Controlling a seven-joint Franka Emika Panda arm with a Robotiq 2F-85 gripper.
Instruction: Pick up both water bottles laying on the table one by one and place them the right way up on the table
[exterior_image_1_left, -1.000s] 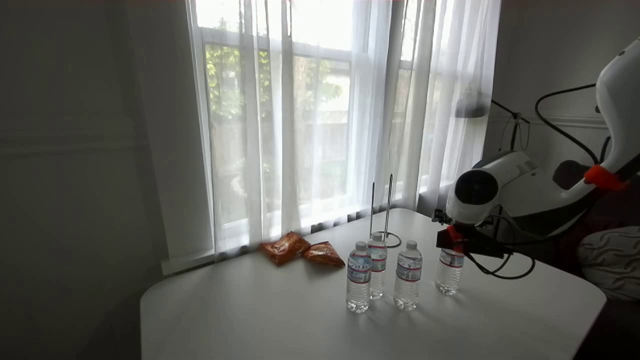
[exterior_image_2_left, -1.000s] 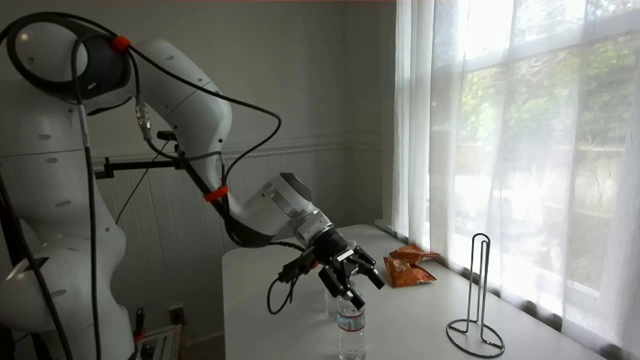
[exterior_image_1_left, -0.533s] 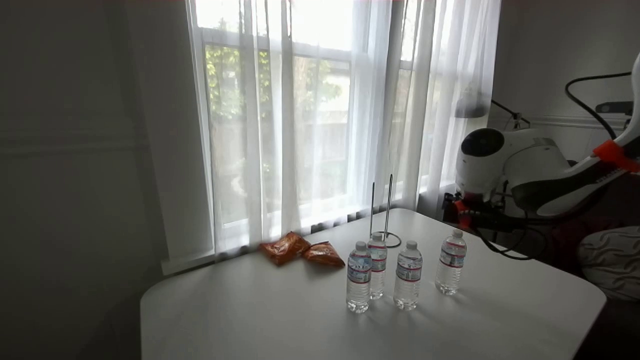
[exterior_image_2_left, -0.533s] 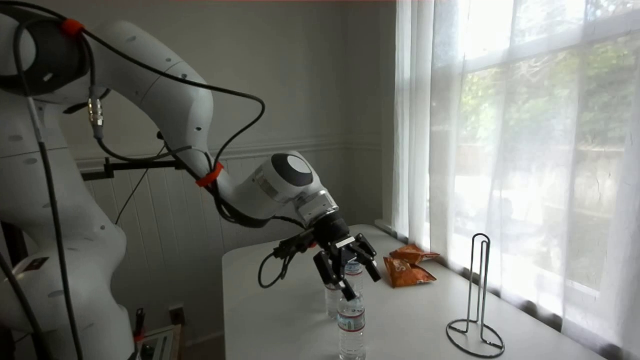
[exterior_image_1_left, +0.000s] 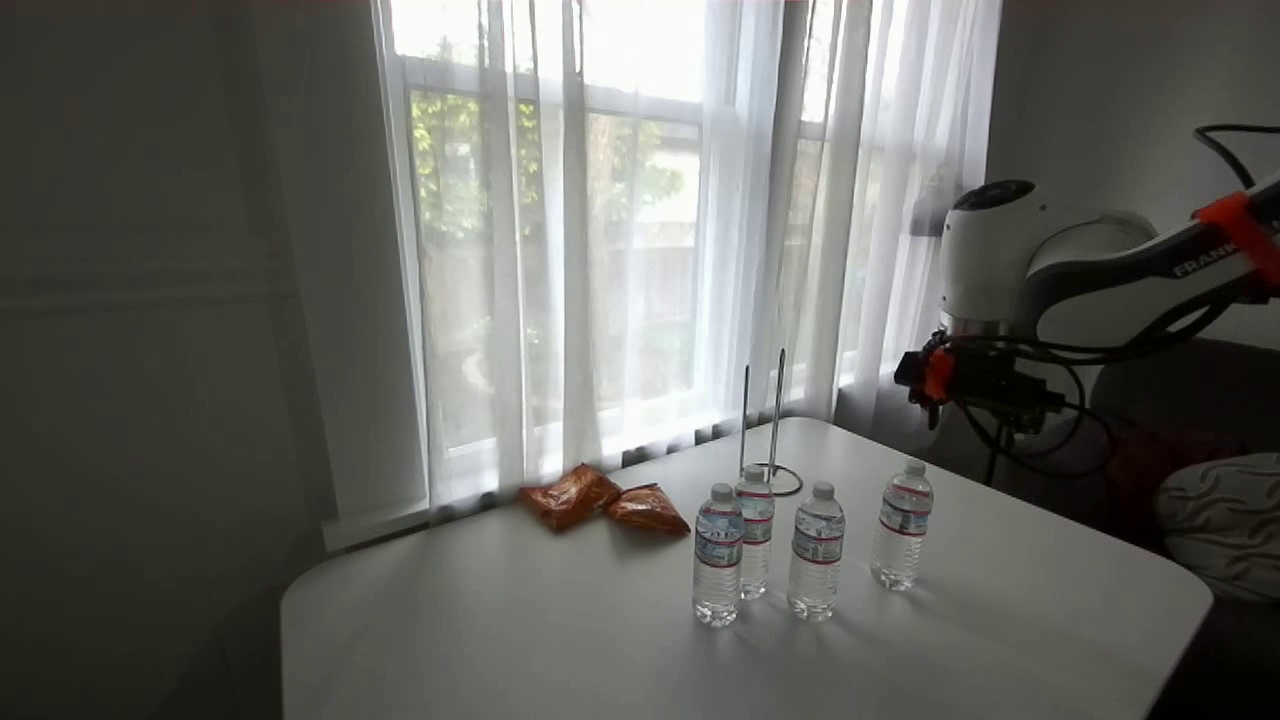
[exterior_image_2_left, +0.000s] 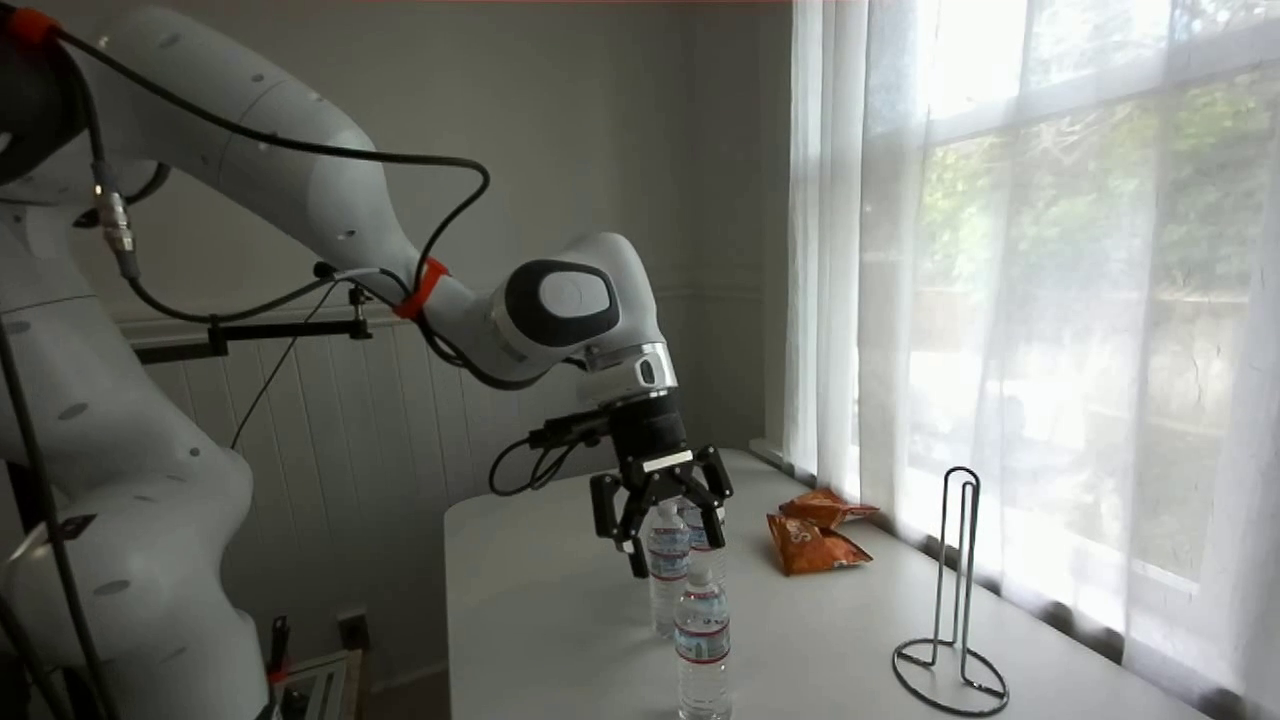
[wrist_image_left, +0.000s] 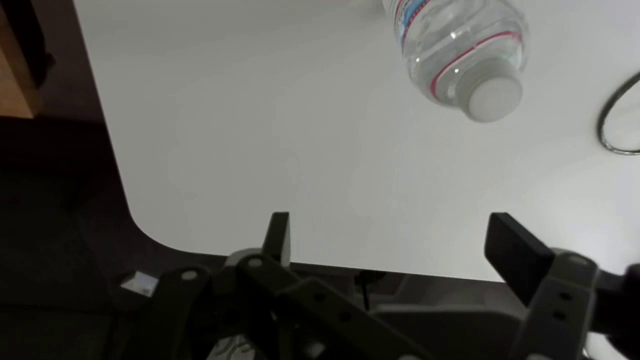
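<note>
Several clear water bottles with pale caps stand upright on the white table (exterior_image_1_left: 480, 640), and none lies down. In an exterior view a front bottle (exterior_image_1_left: 718, 575) partly hides another bottle (exterior_image_1_left: 757, 530). A third bottle (exterior_image_1_left: 815, 560) stands beside them and one more bottle (exterior_image_1_left: 900, 535) is apart on the right. I cannot tell which two are the task's. My gripper (exterior_image_2_left: 677, 557) is open and empty, pointing down above table height, clear of the bottles. In the wrist view a bottle (wrist_image_left: 465, 55) stands ahead of the open fingers (wrist_image_left: 389, 220), nothing between them.
Two orange packets (exterior_image_1_left: 570, 497) lie by the window, also seen in the other exterior angle (exterior_image_2_left: 818, 545). A wire stand (exterior_image_2_left: 960, 580) stands near the window side. The table's edge (wrist_image_left: 400, 272) and rounded corner pass under my fingers in the wrist view.
My gripper has risen and drawn back from the bottle on the right, and has turned from slanted to nearly straight down. That bottle's top shows uncovered now. The bottles have not moved.
</note>
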